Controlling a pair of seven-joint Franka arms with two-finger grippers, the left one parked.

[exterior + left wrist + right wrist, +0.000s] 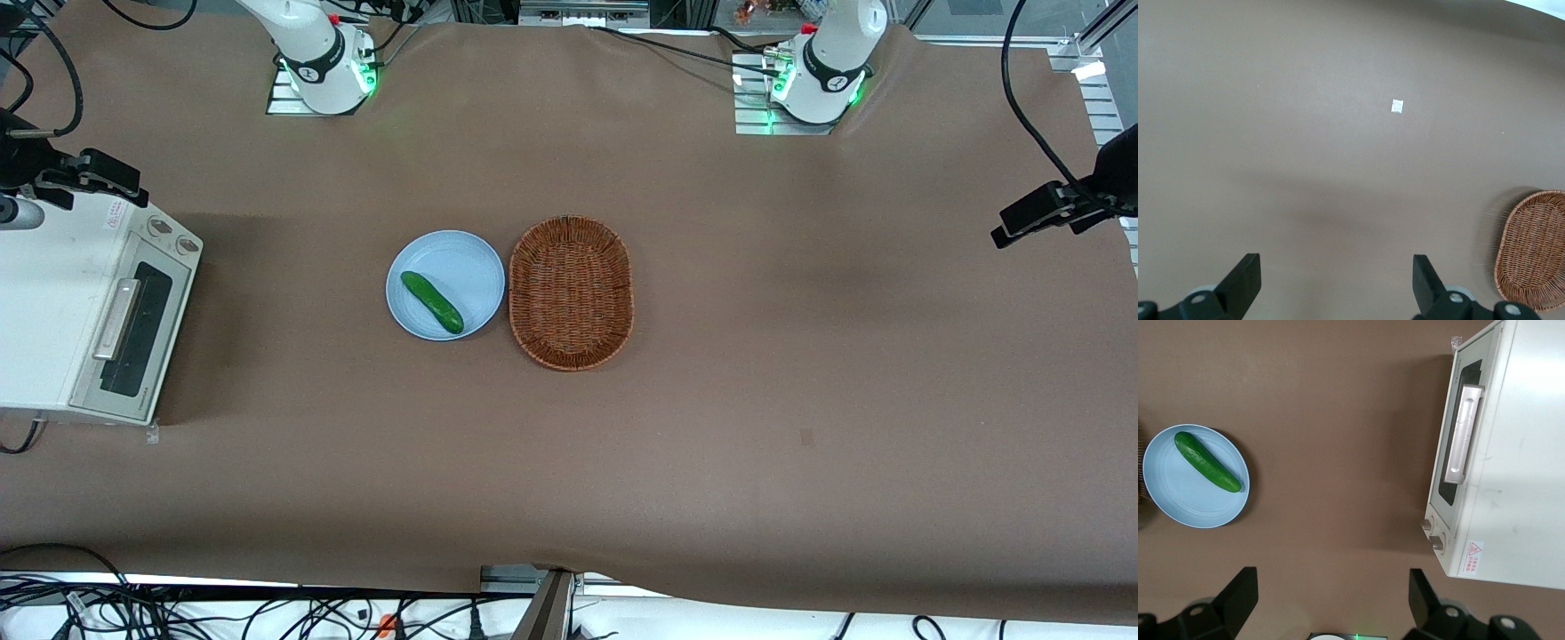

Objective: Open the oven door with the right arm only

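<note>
The small white toaster oven (53, 311) stands at the working arm's end of the table. Its oven door (142, 333) is shut flat against the oven's front, with the silver bar handle (117, 318) across the dark glass. The right wrist view shows the same door (1469, 372) and handle (1463, 433) from above. The right arm's gripper (93, 173) hangs high over the oven's corner farthest from the front camera, apart from the door. My gripper (1331, 587) is open, with only bare brown table between its fingers (1241, 590).
A light blue plate (471, 262) holding a green cucumber (432, 302) sits mid-table, with a brown wicker basket (571, 292) beside it. Two control knobs (173, 236) are on the oven's front next to the door. A brown cloth covers the table.
</note>
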